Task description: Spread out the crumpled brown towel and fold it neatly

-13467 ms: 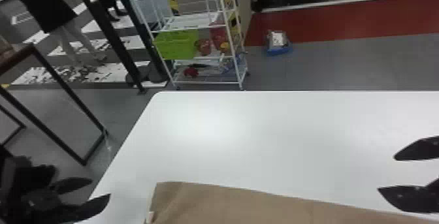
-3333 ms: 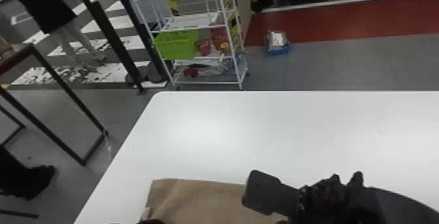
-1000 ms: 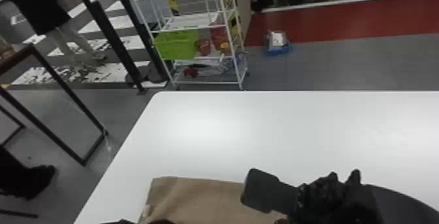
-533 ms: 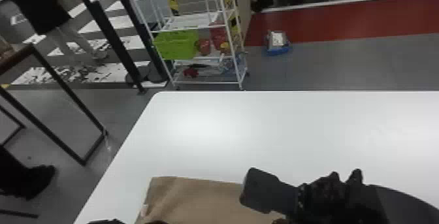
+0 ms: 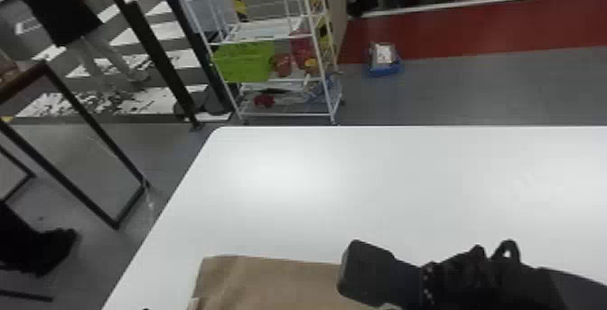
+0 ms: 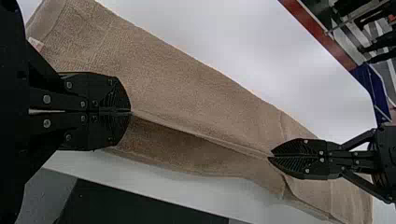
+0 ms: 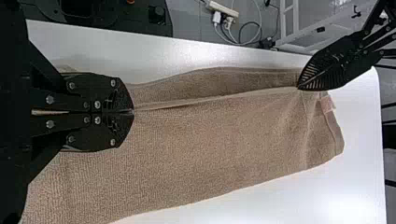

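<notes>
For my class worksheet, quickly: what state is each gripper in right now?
Left gripper: closed, holding the brown towel.
Right gripper: closed, also holding the brown towel.

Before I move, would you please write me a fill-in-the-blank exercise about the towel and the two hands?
The brown towel lies on a table coloured ____.
The left hand and right hand are shut on it, not ____.
The towel's small tag is nearer the ____ hand.

Missing words: white; open; left.

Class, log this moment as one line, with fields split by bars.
left gripper: shut on towel | right gripper: shut on towel | brown towel: on white table, raised ridge between grippers
</notes>
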